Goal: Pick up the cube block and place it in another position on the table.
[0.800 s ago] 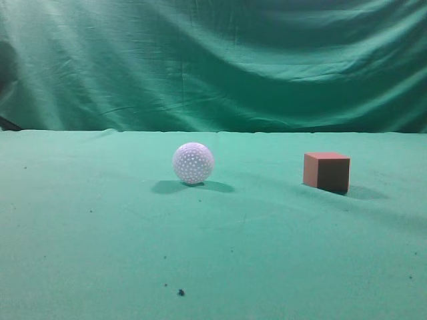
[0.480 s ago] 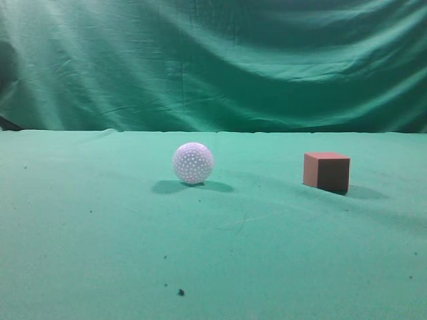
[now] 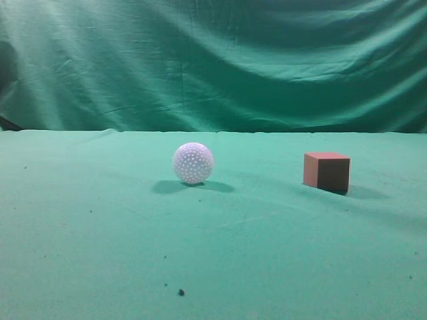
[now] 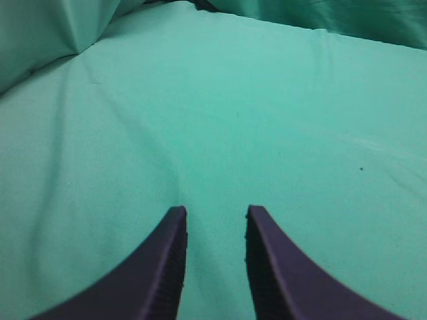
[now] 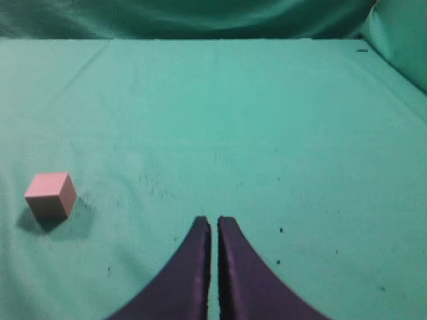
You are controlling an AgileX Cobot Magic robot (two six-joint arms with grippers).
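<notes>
The cube (image 3: 327,171) sits on the green tabletop (image 3: 213,253) at the right of the exterior view, standing flat on one face, with nothing touching it. In the right wrist view the same cube (image 5: 50,196) lies at the lower left of the frame, well apart from the right tool (image 5: 214,222), whose two fingers are pressed nearly together with only a thin slit between them and nothing held. The left tool (image 4: 215,213) is spread, with a clear gap between its fingers, and hangs over bare cloth at the bottom of its own frame; the cube does not appear there. Neither tool shows in the exterior view.

The pick has not begun, in my judgement. The right tool looks better placed for it, but it would have to open before coming down; closed as it is, it would only push the cube across the cloth. The cube sits off to the side of the tool's line, so a poorly centred approach could catch a sharp edge and turn or tip it. A white dimpled ball (image 3: 193,163) rests left of centre in the exterior view, well apart from the cube; setting the cube down near it could send it rolling.

Counted: one cube, one ball, two tools, one tabletop.
</notes>
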